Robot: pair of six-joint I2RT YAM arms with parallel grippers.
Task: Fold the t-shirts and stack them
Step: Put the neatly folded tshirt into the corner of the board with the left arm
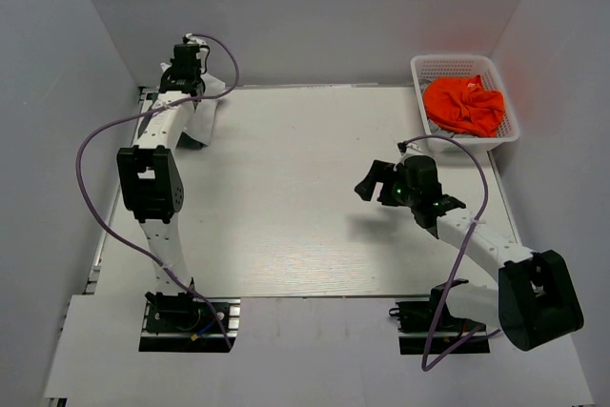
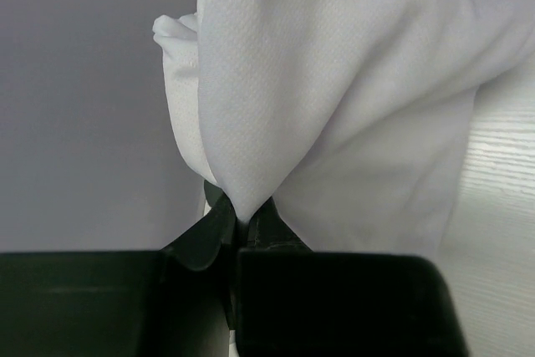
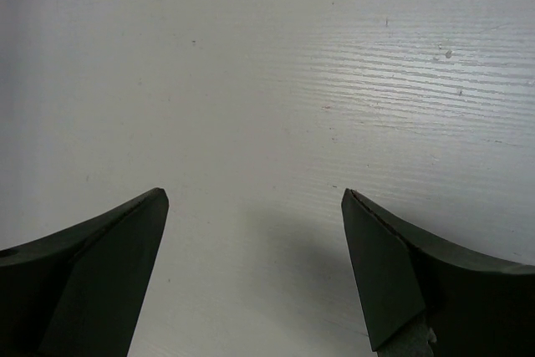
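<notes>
left claw (image 2: 241,218): clamped on a pinch of the white t-shirt (image 2: 334,81); the cloth funnels straight into the closed tips
right claw (image 3: 252,198): spread wide, nothing between the fingers, hovering over bare table (image 3: 292,81)
shirt location: far-left corner of the table, hanging from the left claw, with the lower part draped onto the surface just beside the side wall
right arm location: mid-right of the table, well apart from the shirt
handling: light, soft knit with no stiffness. It sags and bunches from one pinch point and won't hold a shape until laid flat. Not fragile and not slippery; a small pinch carries it fine
where to grab: to spread a shirt before folding, my call is two hem corners or both shoulder seams, one per claw, so its own weight spreads it. The present single pinch only has to carry the folded shirt to the stack
next move needs: the left claw has to lay the white shirt down on the dark one and let go; the right claw can stay where it is
count, shirts: 1 white, definite
count, maybe: a dark patch (image 1: 193,137) sits under the white cloth in the overhead view. It looks to be a second, dark shirt, folded
count, other: 1 white basket (image 1: 456,57) in the far-right corner, holding 1 orange cloth (image 1: 465,105) bunched inside
count, arms: 2
task state: the white shirt is folded and being put onto a folded dark one in the far-left corner, going by how things lie
</notes>
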